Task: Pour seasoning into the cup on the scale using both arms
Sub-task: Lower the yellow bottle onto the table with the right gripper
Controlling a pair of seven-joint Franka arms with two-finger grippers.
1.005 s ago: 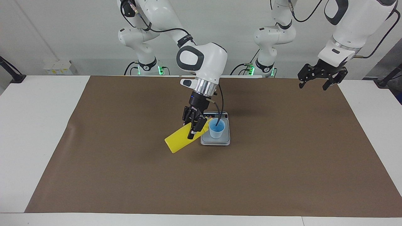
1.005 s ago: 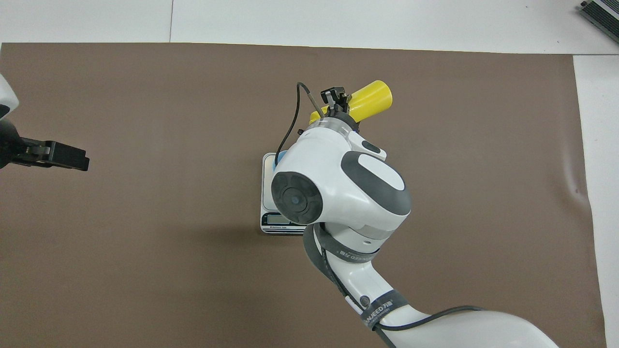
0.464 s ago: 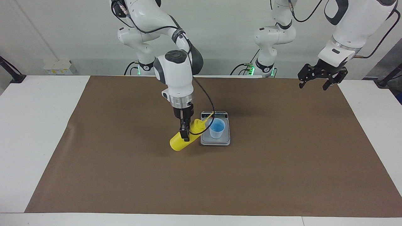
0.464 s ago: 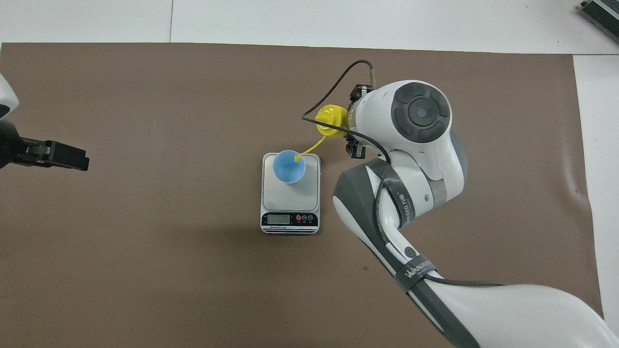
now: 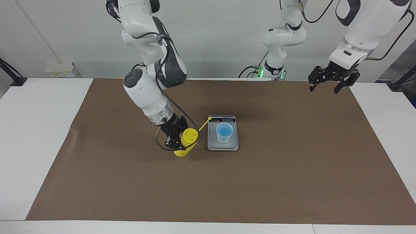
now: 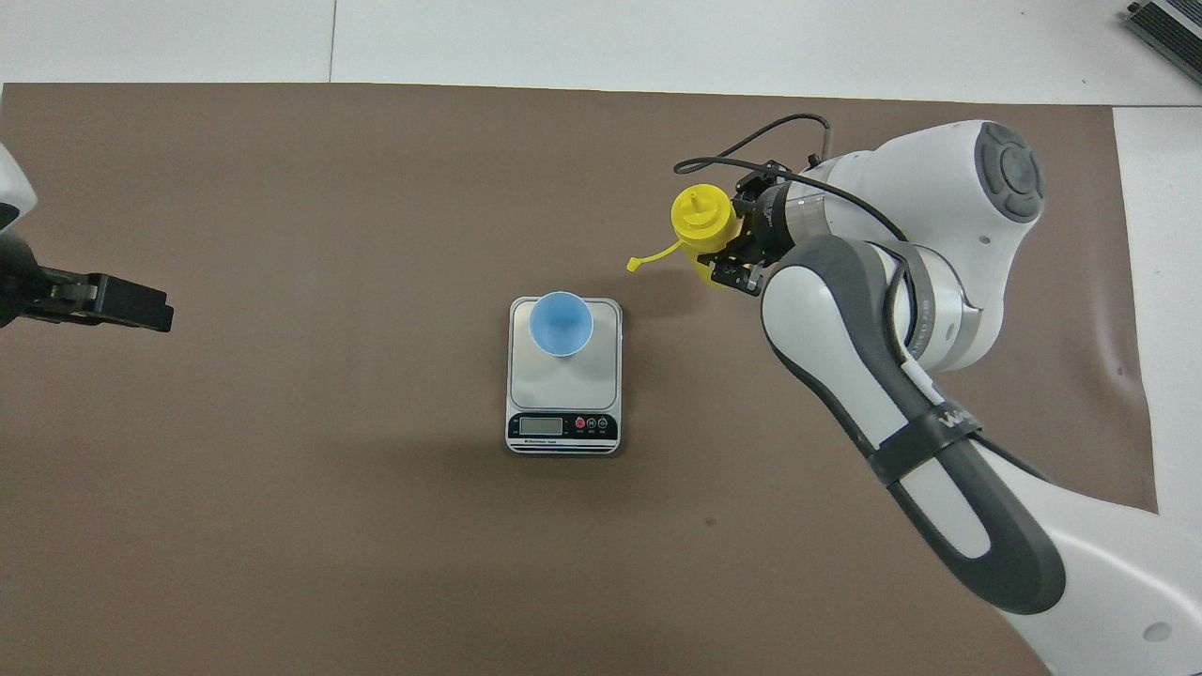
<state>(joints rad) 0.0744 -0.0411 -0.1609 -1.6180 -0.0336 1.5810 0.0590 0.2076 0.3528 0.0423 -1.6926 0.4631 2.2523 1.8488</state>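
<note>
Left hand [image 5: 331, 85] waits raised over the brown mat [image 5: 292, 178] at its own end, fingers spread; scale [image 5: 223, 143] carries the blue cup [image 5: 224, 132]; right hand [image 5: 173, 136] grips the yellow squeeze bottle [image 5: 186, 142] beside the scale, nearly upright, cap strap [image 5: 204, 123] reaching toward the scale.
</note>
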